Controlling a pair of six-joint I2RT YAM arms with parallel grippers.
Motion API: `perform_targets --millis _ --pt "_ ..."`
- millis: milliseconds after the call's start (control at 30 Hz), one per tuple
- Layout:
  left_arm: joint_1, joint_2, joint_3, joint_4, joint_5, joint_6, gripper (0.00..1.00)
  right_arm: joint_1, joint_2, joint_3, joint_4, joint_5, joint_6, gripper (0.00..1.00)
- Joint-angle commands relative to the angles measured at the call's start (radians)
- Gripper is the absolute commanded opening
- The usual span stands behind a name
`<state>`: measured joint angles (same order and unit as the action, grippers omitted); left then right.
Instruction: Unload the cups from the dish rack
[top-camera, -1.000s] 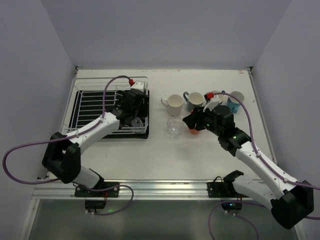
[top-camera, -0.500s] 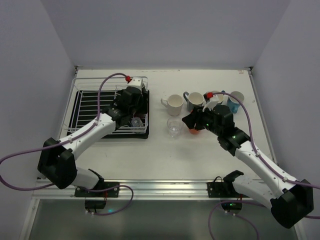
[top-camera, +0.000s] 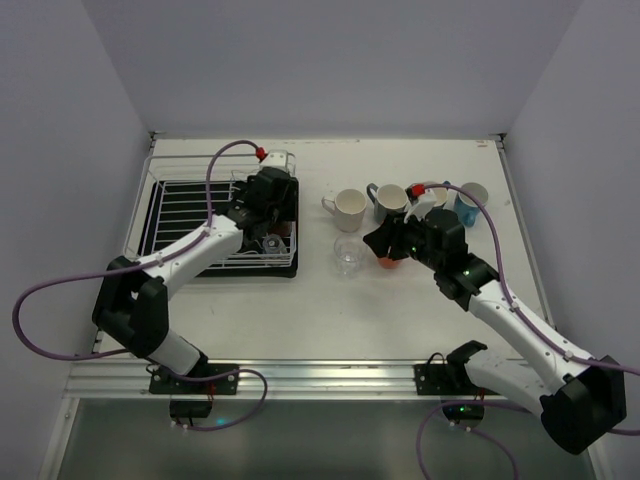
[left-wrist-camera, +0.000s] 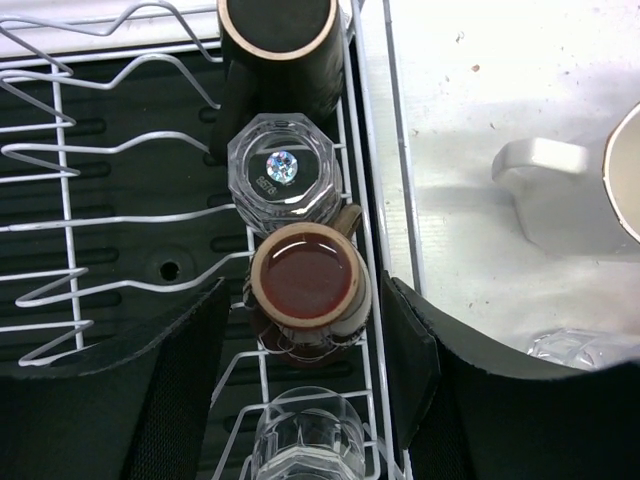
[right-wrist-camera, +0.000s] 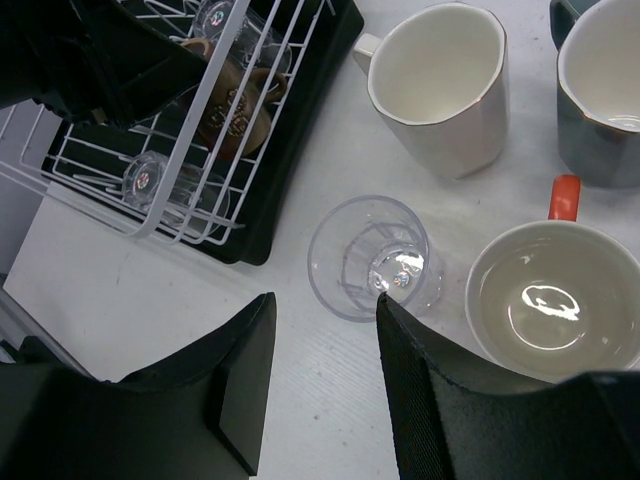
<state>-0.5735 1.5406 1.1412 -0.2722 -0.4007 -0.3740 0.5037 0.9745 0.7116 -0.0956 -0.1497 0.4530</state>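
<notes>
Four cups show along the right edge of the dish rack in the left wrist view: a dark cup at the far end, an inverted clear tumbler, a brown cup and a second clear tumbler nearest the camera.

Change over the last second: the left gripper has shifted slightly along that row, and its jaws have narrowed. They now straddle the brown cup, one finger on each side, with a thin gap visible on both sides. The jaws are apart and not yet clamped. Judgement: the grasp on the brown cup is in progress, and lifting should wait until both fingers make contact.

The right gripper has not moved. Its jaws are apart and hold nothing. It hovers over the unloaded clear tumbler, which stands on the worktop just beside the orange mug. The cream mug, grey mug and light blue mug stand farther back.

Markings: the base of the inverted tumbler carries a small moulded mark, too small to read. No brand, label or other writing is legible.
</notes>
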Motion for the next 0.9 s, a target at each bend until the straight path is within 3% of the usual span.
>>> perform_targets --millis 0,500,600,733,867 --pt "0.018 0.003 0.028 0.034 -0.040 -0.036 0.64 0.002 0.004 -0.006 0.037 -0.011 0.009 0.48" --pt "0.046 0.050 -0.012 0.084 0.048 -0.042 0.63 0.009 0.010 -0.006 0.040 -0.025 0.007 0.48" --pt "0.046 0.056 -0.015 0.093 0.049 -0.040 0.52 0.009 0.007 -0.006 0.040 -0.024 0.007 0.48" --pt "0.046 0.036 -0.027 0.093 0.046 -0.040 0.25 0.007 0.006 -0.006 0.040 -0.024 0.007 0.48" --pt "0.046 -0.014 -0.040 0.073 0.040 -0.040 0.14 0.009 0.000 0.002 0.034 -0.024 0.009 0.48"
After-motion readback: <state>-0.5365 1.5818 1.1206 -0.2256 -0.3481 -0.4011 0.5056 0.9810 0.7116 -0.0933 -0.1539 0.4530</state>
